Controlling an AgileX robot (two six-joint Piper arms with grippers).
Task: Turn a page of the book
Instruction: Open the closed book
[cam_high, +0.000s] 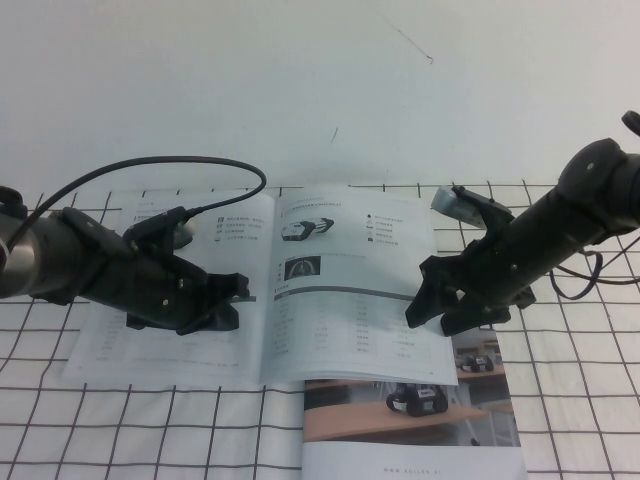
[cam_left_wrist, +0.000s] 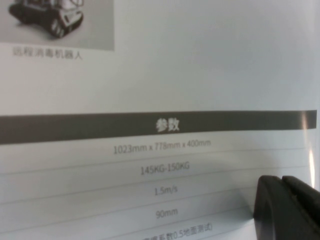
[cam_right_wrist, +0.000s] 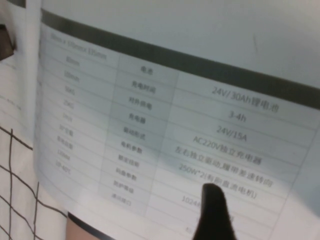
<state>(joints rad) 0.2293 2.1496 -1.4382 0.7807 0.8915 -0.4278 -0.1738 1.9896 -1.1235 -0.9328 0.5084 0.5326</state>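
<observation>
- Right gripper (cam_high: 437, 312) hovered over the outer edge of the right-hand page (cam_high: 352, 290), near its lower corner. Its jaws stood spread, and nothing was between them.
- Left gripper (cam_high: 225, 302) was low over the left-hand leaf of the book (cam_high: 180, 355), close to the middle fold. Its fingers were together.
- The book lay open and flat on a white cloth with a black grid (cam_high: 120, 430), between the two arms.
- The page carried a small vehicle photo near its top, some icons beside it, a grey bar across the middle and a table of fine text below.
- In the right wrist view one dark fingertip (cam_right_wrist: 215, 207) was seen in front of the table rows of the page (cam_right_wrist: 165, 115); whether it touched the paper, I could not tell.
- In the left wrist view the dark finger (cam_left_wrist: 285, 207) stood against the printed sheet (cam_left_wrist: 150, 90), below a grey bar.
- A second brochure with a colour photo (cam_high: 410, 420) lay partly under the lower right corner of the book.
</observation>
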